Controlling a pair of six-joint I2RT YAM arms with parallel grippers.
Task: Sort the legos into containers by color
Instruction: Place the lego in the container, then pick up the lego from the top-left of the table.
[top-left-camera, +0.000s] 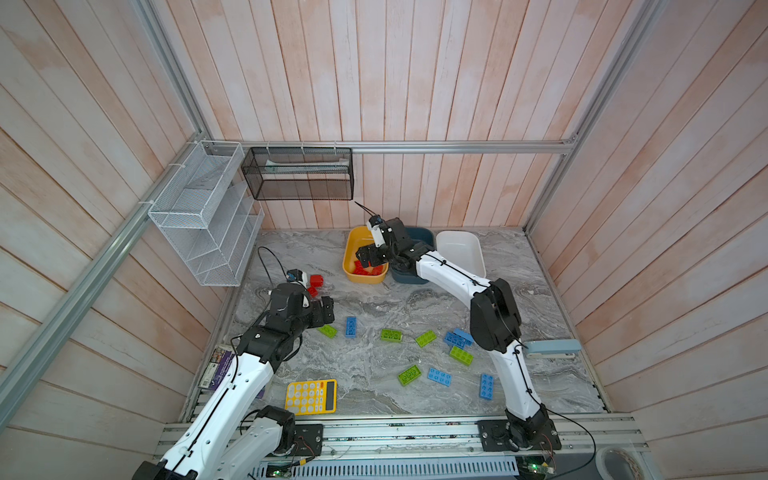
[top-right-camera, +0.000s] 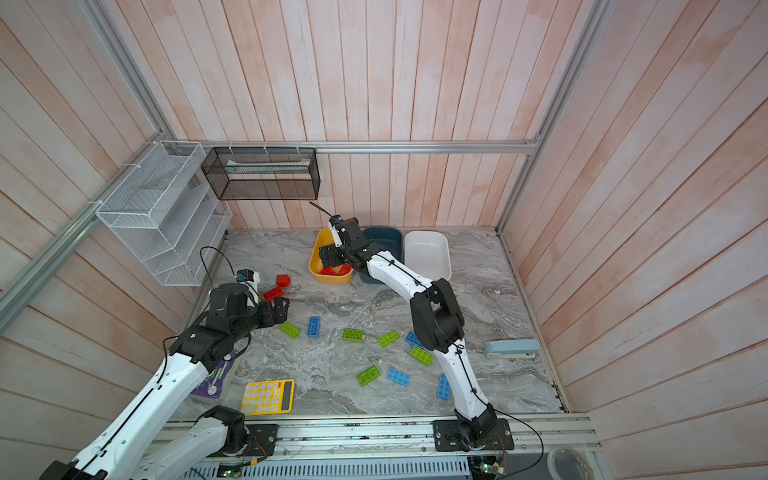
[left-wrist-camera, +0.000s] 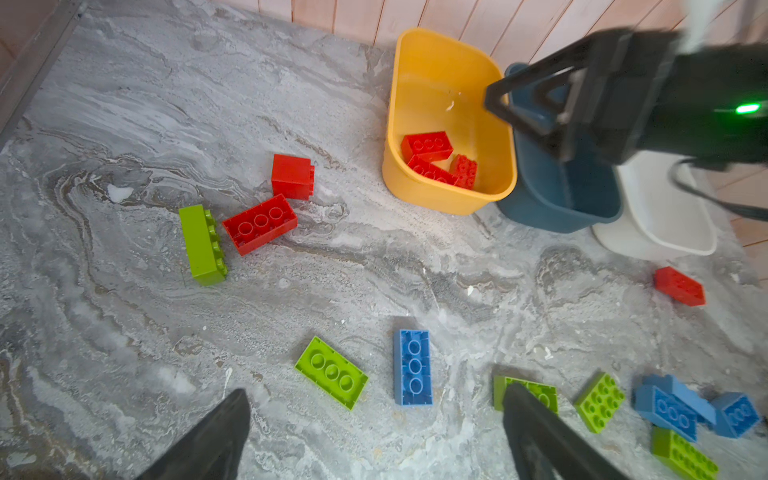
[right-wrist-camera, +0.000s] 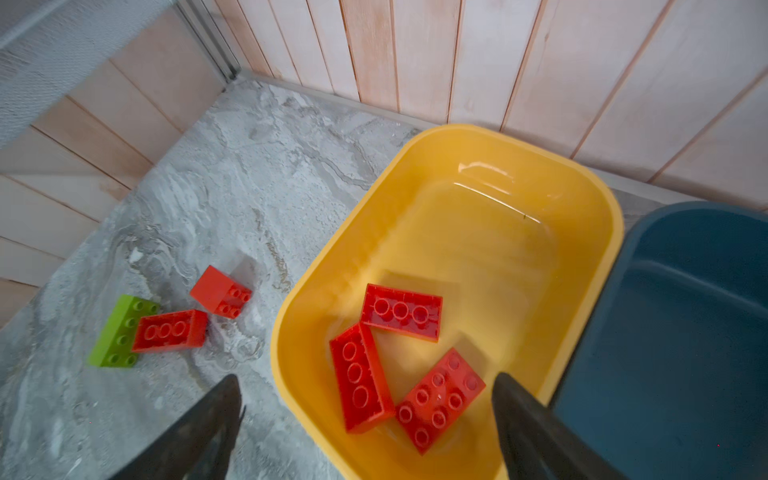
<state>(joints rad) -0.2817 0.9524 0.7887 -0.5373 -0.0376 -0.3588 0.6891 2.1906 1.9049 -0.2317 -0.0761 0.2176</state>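
Three containers stand at the back: a yellow tub (top-left-camera: 348, 249), a dark teal tub (top-left-camera: 420, 235) and a white tub (top-left-camera: 461, 249). Three red legos (right-wrist-camera: 401, 311) lie in the yellow tub (right-wrist-camera: 540, 187). My right gripper (right-wrist-camera: 365, 378) hangs open just above them with nothing between its fingers; in a top view it (top-left-camera: 368, 261) is over the tub's near end. My left gripper (left-wrist-camera: 376, 390) is open and empty above the table's left part (top-left-camera: 327, 309). Two loose red legos (left-wrist-camera: 259, 224) and a green one (left-wrist-camera: 203, 245) lie beyond it. Several green (top-left-camera: 391, 335) and blue legos (top-left-camera: 439, 376) are scattered mid-table.
A yellow calculator (top-left-camera: 311, 397) lies at the front left, and a light blue stapler (top-left-camera: 552, 348) at the right edge. On the walls hang a white wire rack (top-left-camera: 199, 216) and a black mesh basket (top-left-camera: 299, 178). Another red lego (left-wrist-camera: 679, 286) sits in front of the white tub.
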